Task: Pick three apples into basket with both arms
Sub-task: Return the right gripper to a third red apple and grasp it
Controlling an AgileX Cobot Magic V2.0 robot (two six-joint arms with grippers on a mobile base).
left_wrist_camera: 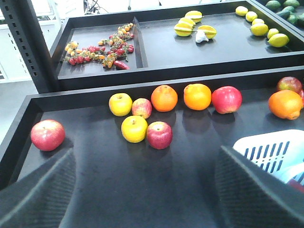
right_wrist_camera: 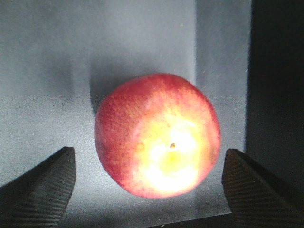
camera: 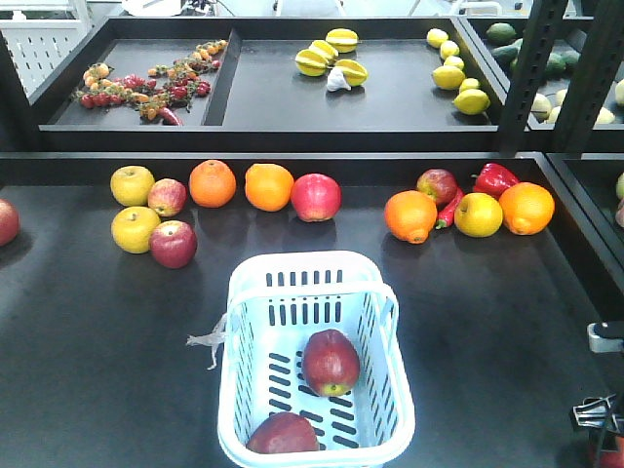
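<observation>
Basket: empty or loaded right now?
Loaded, partly. The front view shows two apples lying on the slotted floor of the basket.

1. The basket (camera: 314, 283) is pale blue-white plastic, rectangular with rounded corners and slotted sides and bottom. It stands upright on the dark table, its flat handle folded down along the far rim.
2. One dark red apple (camera: 331, 362) lies on the basket floor near the middle, yellow-green end facing the near side.
3. A second dark red apple (camera: 284, 434) rests against the basket's near wall.
4. A third red apple (right_wrist_camera: 158, 136) with a yellowish end lies on a grey surface.
</observation>
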